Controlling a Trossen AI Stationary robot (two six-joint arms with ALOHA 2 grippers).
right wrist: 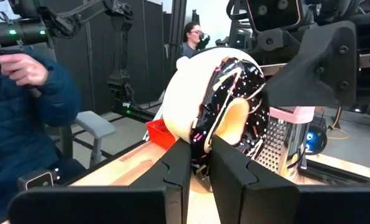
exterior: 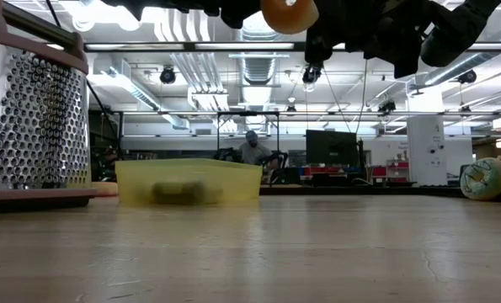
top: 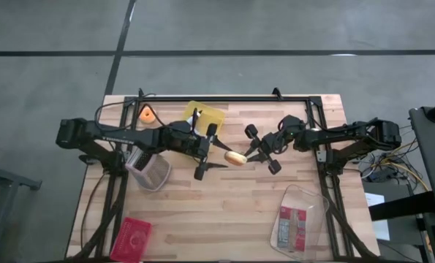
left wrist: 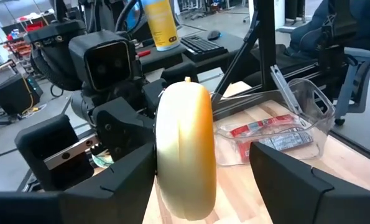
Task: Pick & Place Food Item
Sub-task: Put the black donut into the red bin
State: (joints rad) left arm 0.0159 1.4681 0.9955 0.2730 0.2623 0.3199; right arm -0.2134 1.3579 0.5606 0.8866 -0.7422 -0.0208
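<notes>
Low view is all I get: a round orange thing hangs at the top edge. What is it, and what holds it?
Observer: A donut with chocolate icing, pinched by the right tool.
Operator: What about the other arm?
Observer: The left tool stands open, with one finger on each side of the donut.
Operator: Is there anything on the table that I can't see?
Observer: A clear tub holding packets, on the right arm's side.
</notes>
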